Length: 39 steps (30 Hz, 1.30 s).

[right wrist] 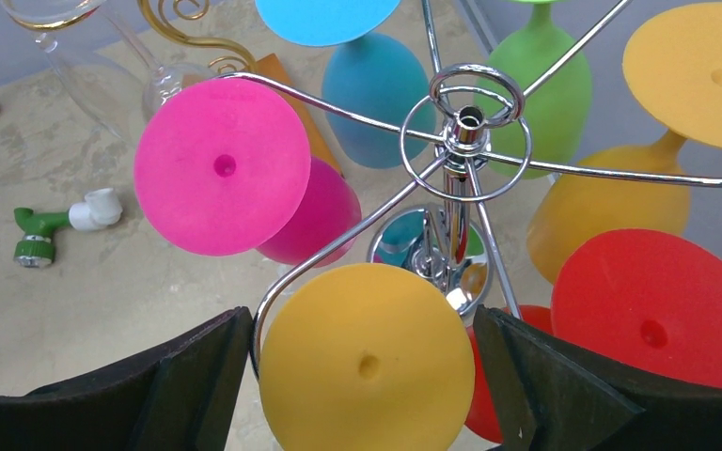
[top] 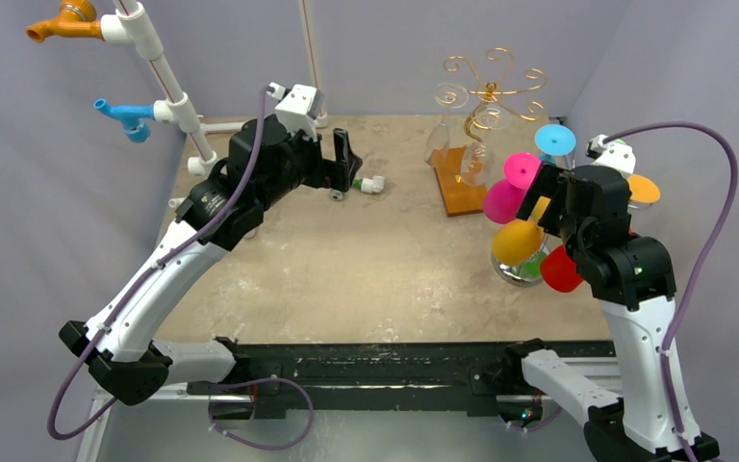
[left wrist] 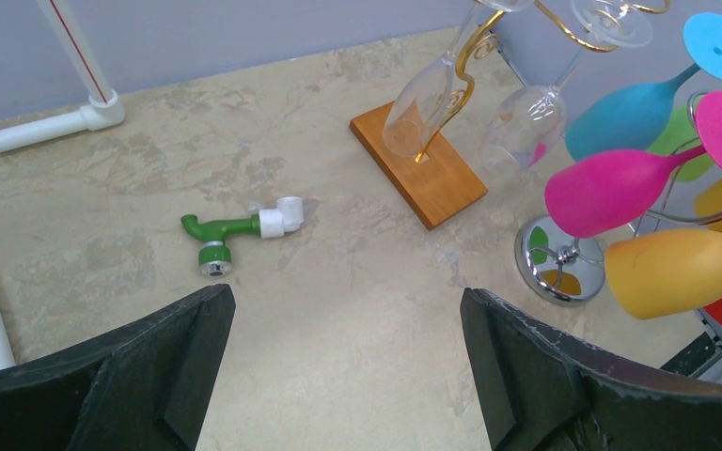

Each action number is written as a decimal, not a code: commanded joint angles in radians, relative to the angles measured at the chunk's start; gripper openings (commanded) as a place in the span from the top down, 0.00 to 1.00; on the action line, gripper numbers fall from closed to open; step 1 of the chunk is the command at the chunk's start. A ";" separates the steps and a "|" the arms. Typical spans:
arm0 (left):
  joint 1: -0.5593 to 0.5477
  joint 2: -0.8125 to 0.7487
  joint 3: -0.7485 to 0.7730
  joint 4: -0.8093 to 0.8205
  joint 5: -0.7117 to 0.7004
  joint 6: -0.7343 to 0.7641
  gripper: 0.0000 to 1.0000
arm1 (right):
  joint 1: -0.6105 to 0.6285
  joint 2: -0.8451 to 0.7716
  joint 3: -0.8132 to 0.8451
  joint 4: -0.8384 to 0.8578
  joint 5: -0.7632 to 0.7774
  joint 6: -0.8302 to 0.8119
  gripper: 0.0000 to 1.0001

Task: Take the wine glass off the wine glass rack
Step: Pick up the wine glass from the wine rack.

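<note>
The wine glass rack (right wrist: 463,132) is a chrome stand with wire arms; its round base (top: 520,272) sits at the table's right. Several coloured wine glasses hang upside down from it. A yellow wine glass (top: 517,241) hangs on the near arm. My right gripper (right wrist: 359,324) is open just above it, its fingers flanking the glass's yellow foot (right wrist: 367,362) with a narrow gap on each side. Pink (right wrist: 222,166), red (right wrist: 658,324), blue (right wrist: 376,75) and green (right wrist: 536,94) glasses hang around it. My left gripper (left wrist: 346,299) is open and holds nothing, over the table's far middle.
A gold wire rack on a wooden base (top: 460,188) carries clear glasses (left wrist: 423,103) just behind the chrome rack. A green tap fitting (left wrist: 235,230) lies on the table below the left gripper. A white pipe frame (top: 168,87) with orange and blue taps stands far left.
</note>
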 commanded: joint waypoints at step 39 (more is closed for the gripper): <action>-0.003 0.001 0.014 0.026 0.018 0.005 0.00 | -0.003 -0.067 0.010 -0.021 -0.031 0.102 0.02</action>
